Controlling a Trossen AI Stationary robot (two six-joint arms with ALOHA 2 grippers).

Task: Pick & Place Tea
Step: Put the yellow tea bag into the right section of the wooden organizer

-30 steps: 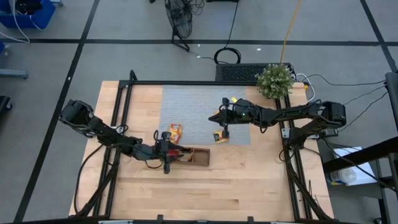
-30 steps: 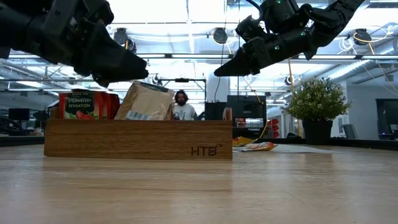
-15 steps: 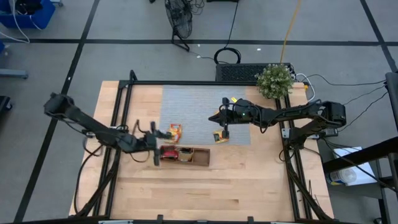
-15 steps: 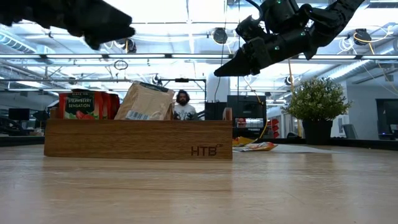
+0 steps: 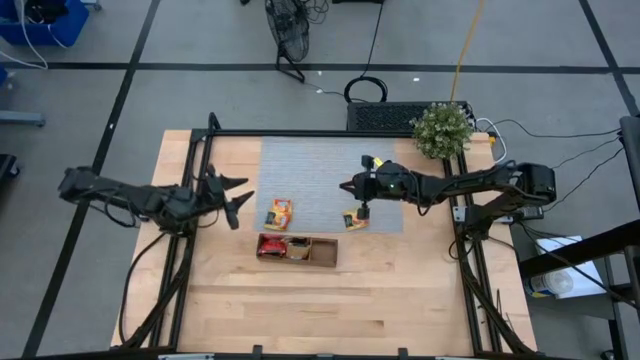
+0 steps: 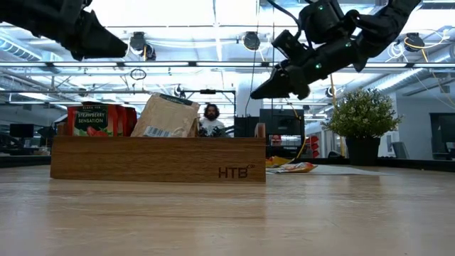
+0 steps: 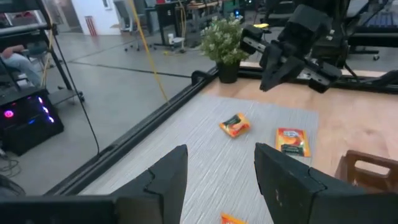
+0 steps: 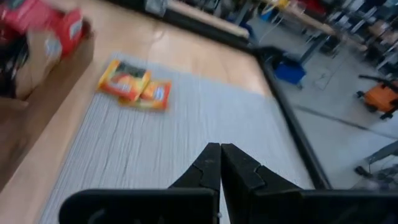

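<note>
Left gripper (image 5: 238, 196): stood over the bare wood left of the grey mat, held above the tabletop (image 5: 400, 290), fingers (image 7: 166, 177) spread wide, nothing between them.
Right gripper (image 5: 345, 186): hung above the grey mat (image 5: 315, 165) near its middle, fingers pressed together, carrying nothing.
Tea on mat, left group (image 5: 279, 214): two orange-yellow packets lay overlapping at the mat's near left edge, just beside the tray.
Tea on mat, right packet (image 5: 353, 219): one orange-yellow packet lay flat below the right gripper, apart from it.
Tea on mat, far packet (image 5: 372, 161): one orange-yellow packet lay under the right gripper.
Wooden tray (image 5: 323, 254): sat on bare wood just in front of the mat, long side running left to right.
Tea in tray (image 5: 271, 245): red packets stood upright in the left end; the low view showed a pale brown packet (image 6: 165, 116) leaning beside them.
Potted plant (image 5: 441, 130): stood at the tabletop's far right corner.
Person (image 6: 207, 120): seen in the room behind the tray, well away from the tabletop.
</note>
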